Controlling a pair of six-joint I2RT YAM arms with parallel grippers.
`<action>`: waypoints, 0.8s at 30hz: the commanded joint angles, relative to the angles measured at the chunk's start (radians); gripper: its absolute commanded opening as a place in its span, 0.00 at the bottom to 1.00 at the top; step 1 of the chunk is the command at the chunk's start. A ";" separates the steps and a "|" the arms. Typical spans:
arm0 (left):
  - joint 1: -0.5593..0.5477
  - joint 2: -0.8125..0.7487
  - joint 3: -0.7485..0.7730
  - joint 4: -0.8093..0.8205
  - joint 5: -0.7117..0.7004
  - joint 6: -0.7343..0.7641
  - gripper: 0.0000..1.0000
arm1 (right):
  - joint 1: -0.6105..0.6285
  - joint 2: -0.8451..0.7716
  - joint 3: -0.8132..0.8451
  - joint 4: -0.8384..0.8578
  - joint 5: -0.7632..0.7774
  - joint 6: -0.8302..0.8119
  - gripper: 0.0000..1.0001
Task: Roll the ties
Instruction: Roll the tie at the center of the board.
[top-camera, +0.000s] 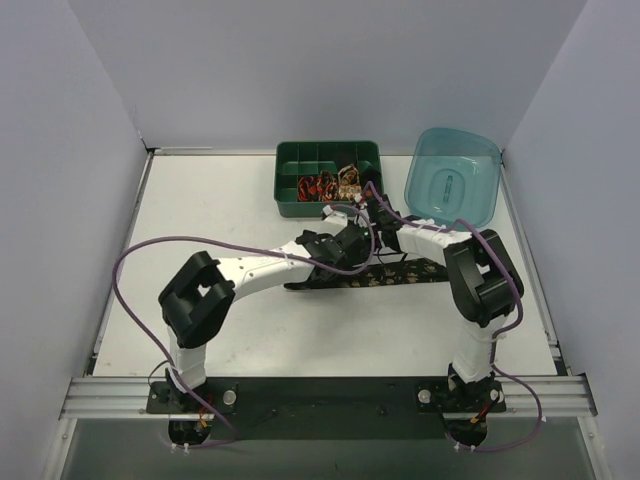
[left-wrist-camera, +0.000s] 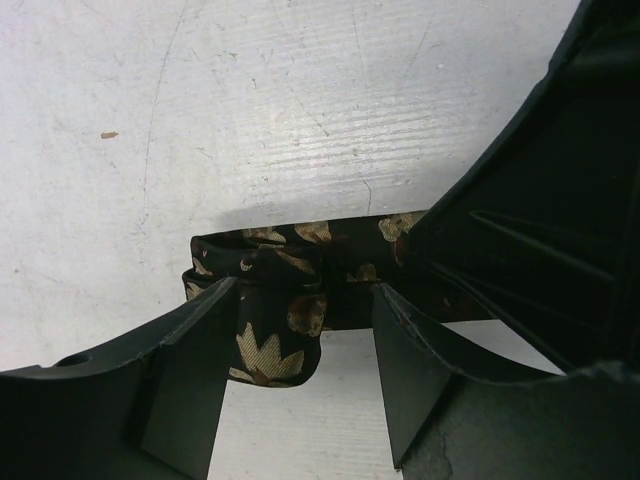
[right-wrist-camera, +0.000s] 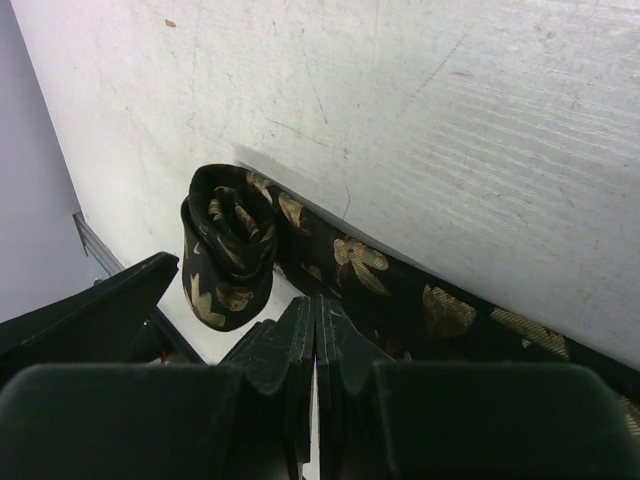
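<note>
A black tie with gold leaf motifs lies as a long strip (top-camera: 405, 272) across the middle of the table. One end of it is wound into a small coil (right-wrist-camera: 228, 255) standing on edge. My left gripper (left-wrist-camera: 305, 285) is open, its fingers straddling the coil (left-wrist-camera: 275, 335), which sits close to the left finger (left-wrist-camera: 190, 370) and leaves a gap to the other. My right gripper (right-wrist-camera: 316, 300) is shut, its tips down at the flat strip (right-wrist-camera: 400, 290) just beside the coil. From above, both grippers hide the coil.
At the back stands a dark green compartment tray (top-camera: 300, 158) holding small rolled ties (top-camera: 330, 186). A translucent teal tub (top-camera: 452, 178) sits to its right. Grey walls close off the table's left, back and right sides. The two wrists crowd together over the coil.
</note>
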 joint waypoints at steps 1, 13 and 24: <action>0.013 -0.099 -0.050 0.110 0.044 0.017 0.65 | 0.011 -0.062 0.007 0.019 -0.030 -0.009 0.00; 0.188 -0.386 -0.298 0.288 0.264 0.024 0.65 | 0.086 -0.097 0.068 -0.022 0.014 -0.051 0.00; 0.308 -0.639 -0.580 0.443 0.438 0.082 0.17 | 0.141 -0.036 0.201 -0.091 0.061 -0.086 0.00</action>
